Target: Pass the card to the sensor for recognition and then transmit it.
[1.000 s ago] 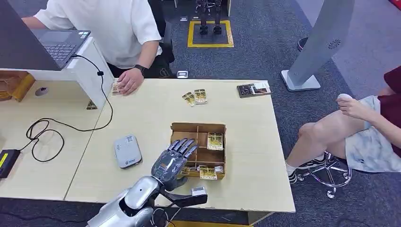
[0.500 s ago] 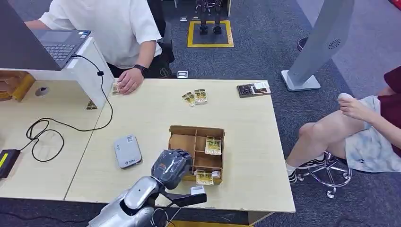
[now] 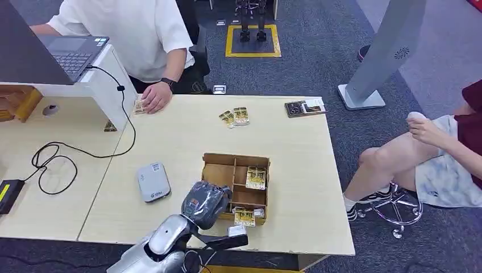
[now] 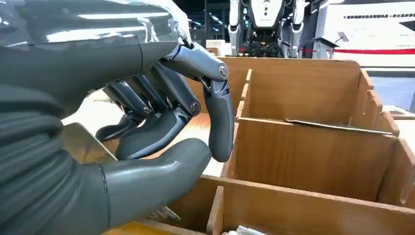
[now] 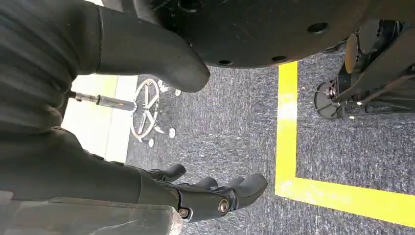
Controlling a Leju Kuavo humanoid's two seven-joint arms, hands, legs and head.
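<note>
Wood table w/ grey carpet around; person in white seated at the far edge, another on a stool to the right.

Progress: early, imo. Left hand is down in the near-left compartment of the divided wooden box, fingers curled toward the thumb. Can't tell if a card is actually pinched: wrist view shows a thin pale edge by the palm, but nothing clear.

Right hand hangs over the floor, fingers loosely apart, holding nothing.

Left to do: lift card, present to the grey reader just left of the box, then hand over.

Box contents: one card in far-right compartment, more cards in near-right one. Far-left compartment looks empty. Loose cards on table farther out.
</note>
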